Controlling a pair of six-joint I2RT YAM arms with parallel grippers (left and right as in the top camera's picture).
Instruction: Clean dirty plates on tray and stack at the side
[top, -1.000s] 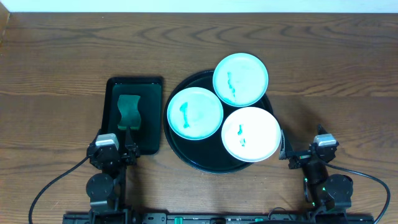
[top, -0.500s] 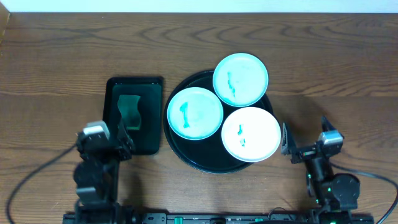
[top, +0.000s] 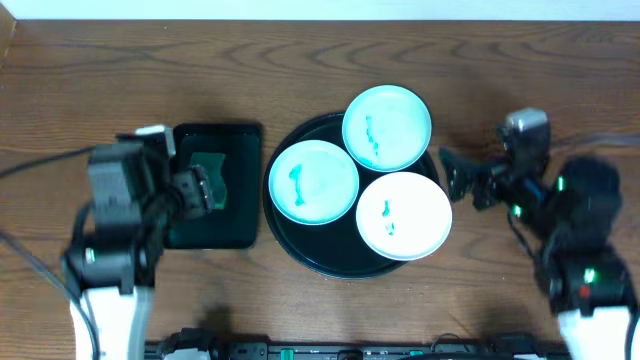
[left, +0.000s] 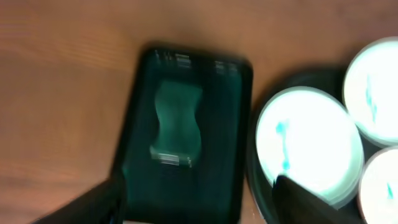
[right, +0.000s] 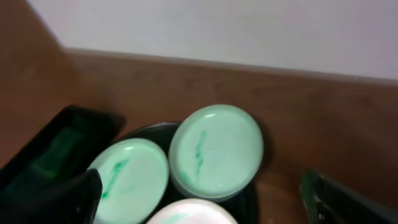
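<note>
— both arms are reaching farther up the table (top: 90, 80) than a second ago: the left gripper (top: 198, 188) is hanging over the rectangular tray (top: 185, 235), and the right gripper (top: 458, 182) is hovering just beside the round tray (top: 300, 252).
— are the fingers gripping anything?
— no, both pairs are spreading wide with nothing between them.
— how many are you counting?
— three plates (top: 313, 181), all sitting on the round tray, each carrying a green smear. the back and front-right ones are overhanging its rim. one green sponge (left: 177, 124) is lying in the rectangular tray.
— any writing?
— pale marks (left: 181, 60) on that tray's far edge are blurring too much to read.
— anything crowding?
— the plates are pressing edge to edge.
</note>
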